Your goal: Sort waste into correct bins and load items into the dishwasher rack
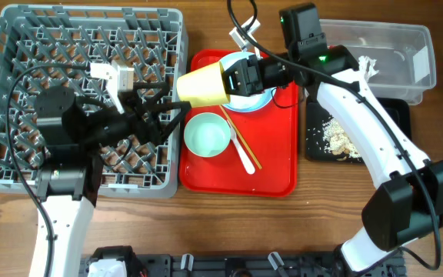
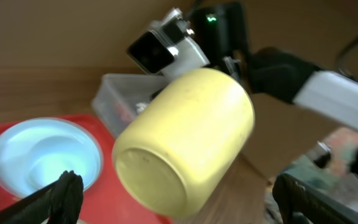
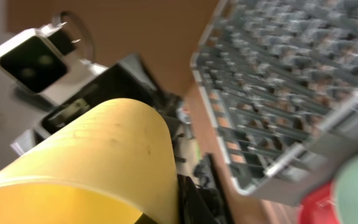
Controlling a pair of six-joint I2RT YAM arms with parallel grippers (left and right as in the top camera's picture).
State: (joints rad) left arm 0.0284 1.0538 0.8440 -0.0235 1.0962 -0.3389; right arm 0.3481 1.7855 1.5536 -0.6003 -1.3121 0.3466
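One yellow cup [image 1: 202, 83] sits clamped in my right gripper [image 1: 228, 77], base just ahead of my left gripper [image 1: 169, 111], jaws spread; releasing early could drop it.

Crowded air between rack and tray!

The yellow cup [image 1: 202, 83], sideways in the right end effector [image 1: 229, 78], hangs over the far left corner of the red tray [image 1: 275, 154]. Its base points at the left end effector [image 1: 168, 108], whose fingers gape wide above the right wall of the dishwasher rack [image 1: 121, 186]. Underneath, the pale green bowl [image 1: 208, 133], white fork [image 1: 244, 158] and chopsticks [image 1: 241, 140] clutter the tray's left half; the right half holds a blue and white plate. The right arm [image 1: 360, 115] bars the far side, and bare table [image 1: 229, 223] runs along the near edge.
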